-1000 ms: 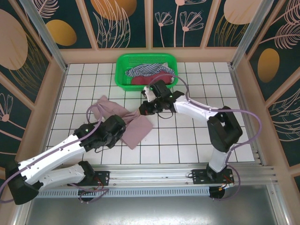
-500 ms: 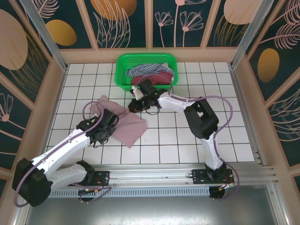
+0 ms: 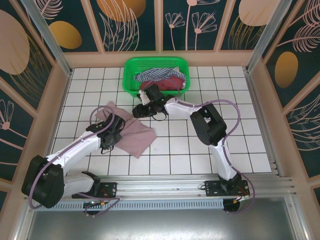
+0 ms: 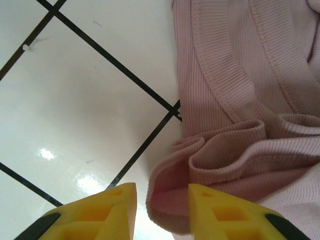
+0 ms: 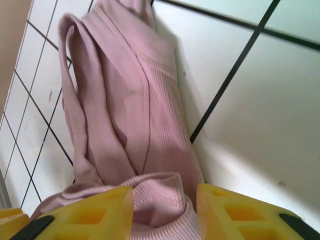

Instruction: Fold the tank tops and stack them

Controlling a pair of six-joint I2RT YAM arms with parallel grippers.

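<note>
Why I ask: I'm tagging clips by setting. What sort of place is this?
Probably a robot test cell, not a home: a white gridded table walled by leaf-print panels, two robot arms bolted at its near edge, and a green basket of clothes.

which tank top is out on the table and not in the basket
The mauve-pink tank top, lying loose on the white tiled table. The striped top and the maroon top are both bunched inside the green basket.

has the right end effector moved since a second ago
Yes. In the top view the right end effector has shifted left: it was in front of the middle of the green basket and is now in front of the basket's left end.
</note>
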